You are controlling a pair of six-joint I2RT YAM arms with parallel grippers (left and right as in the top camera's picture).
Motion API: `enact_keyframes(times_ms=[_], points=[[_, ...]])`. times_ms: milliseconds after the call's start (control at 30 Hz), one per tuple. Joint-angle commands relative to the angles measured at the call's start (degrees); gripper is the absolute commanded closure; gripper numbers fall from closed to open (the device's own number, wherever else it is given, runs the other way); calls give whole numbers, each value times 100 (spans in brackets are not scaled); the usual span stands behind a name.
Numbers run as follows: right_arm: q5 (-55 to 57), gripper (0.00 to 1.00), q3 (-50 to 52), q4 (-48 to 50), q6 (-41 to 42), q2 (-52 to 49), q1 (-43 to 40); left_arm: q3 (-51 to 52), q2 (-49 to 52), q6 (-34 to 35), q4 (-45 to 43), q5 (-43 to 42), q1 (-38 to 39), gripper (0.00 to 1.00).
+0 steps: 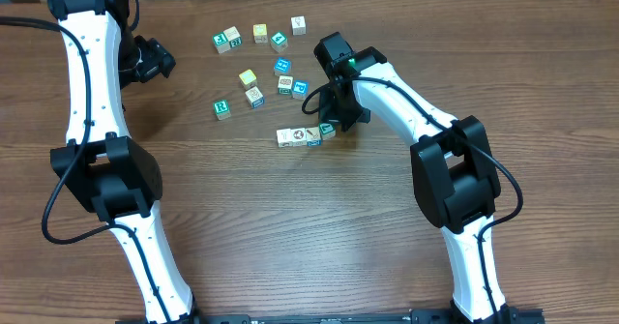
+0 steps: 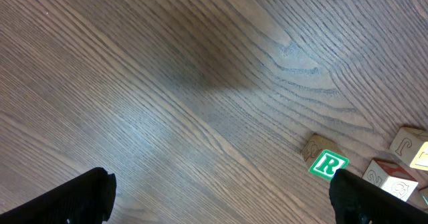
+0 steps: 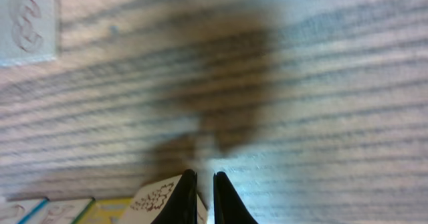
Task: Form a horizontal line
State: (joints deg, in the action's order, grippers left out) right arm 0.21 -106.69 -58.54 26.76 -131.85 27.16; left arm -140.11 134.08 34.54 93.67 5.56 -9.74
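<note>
Row position: you are looking at the horizontal line (image 1: 306, 134) lying near the middle of the table (image 1: 290, 237), just below the scattered blocks.
Row makeup: four small cubes are sitting side by side and touching. Three pale-faced ones are filling the left, and the teal cube (image 1: 328, 128) is closing the right end.
Row angle: in the overhead view the line is climbing slightly toward its right end.
Right gripper: your right gripper (image 1: 337, 121) is reaching down at the teal end of the row, its fingers pinched together with only a sliver between them and nothing in it.
Right wrist view: the fingertips (image 3: 187, 200) are standing just beside a white printed cube (image 3: 157, 198). You cannot tell whether they are touching it. More cube tops are lining up to its left, blurred.
Left gripper: your left gripper (image 1: 158, 61) is hovering at the far left, well apart from the row, jaws spread wide and empty.
Left wrist view: a green R cube (image 2: 328, 164) is lying near one fingertip.
Loose cubes: the loose cubes (image 1: 249, 76) are lying scattered above the row, apart from it.
</note>
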Motion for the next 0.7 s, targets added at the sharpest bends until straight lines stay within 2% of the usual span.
enact_keyframes(times_ms=[0, 267, 433, 667], points=[[31, 94, 9, 111, -42, -7, 11, 15, -35, 17, 11, 13, 42, 0], [358, 94, 9, 155, -42, -7, 9, 13, -35, 17, 11, 13, 42, 0], [352, 95, 15, -179, 4, -7, 11, 15, -35, 17, 11, 13, 42, 0], [-42, 95, 15, -358, 0, -7, 17, 13, -35, 17, 11, 13, 42, 0]])
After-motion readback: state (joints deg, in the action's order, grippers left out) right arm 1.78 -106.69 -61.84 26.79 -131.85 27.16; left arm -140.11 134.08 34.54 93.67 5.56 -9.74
